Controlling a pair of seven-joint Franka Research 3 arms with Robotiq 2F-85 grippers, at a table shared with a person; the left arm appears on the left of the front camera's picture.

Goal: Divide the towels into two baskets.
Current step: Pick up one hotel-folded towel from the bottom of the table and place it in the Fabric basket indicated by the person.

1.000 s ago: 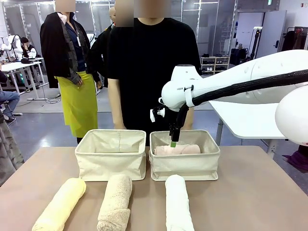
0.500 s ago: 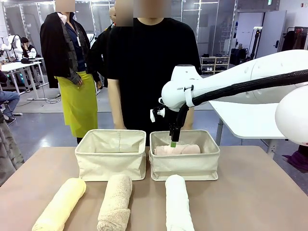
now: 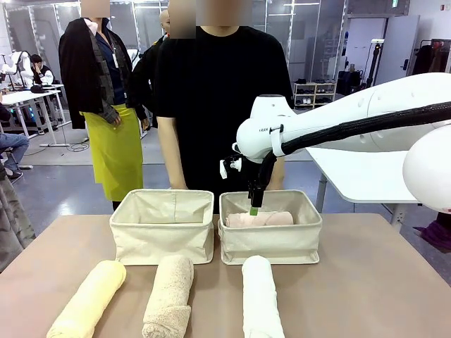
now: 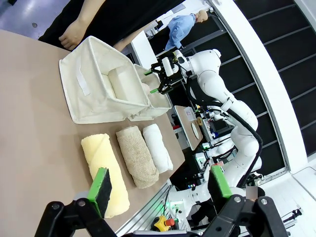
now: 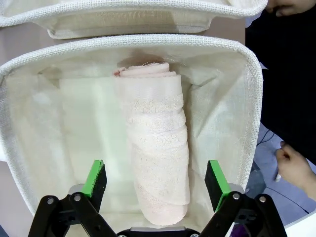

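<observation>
The right basket [image 3: 271, 243] holds a light pink towel [image 3: 259, 219] lying along it. My right gripper [image 3: 254, 205] hangs open just above that roll. In the right wrist view its green pads [image 5: 95, 177] stand either side of the pink towel [image 5: 155, 148], apart from it, inside the basket [image 5: 247, 98]. The left basket [image 3: 162, 236] shows no towel. In front lie the pale yellow towel [image 3: 88, 299], the beige towel [image 3: 169, 292] and the white towel [image 3: 261, 299]. My left gripper [image 4: 159, 183] is open, off to the side of the yellow towel [image 4: 106, 168], beige towel [image 4: 136, 155] and white towel [image 4: 157, 147].
A person in black [image 3: 222, 105] stands close behind the baskets, one hand [image 5: 291, 165] near the right basket's far wall. Other people stand farther back. A white table [image 3: 352, 176] is at the right. Bare tabletop [image 3: 373, 282] lies right of the white towel.
</observation>
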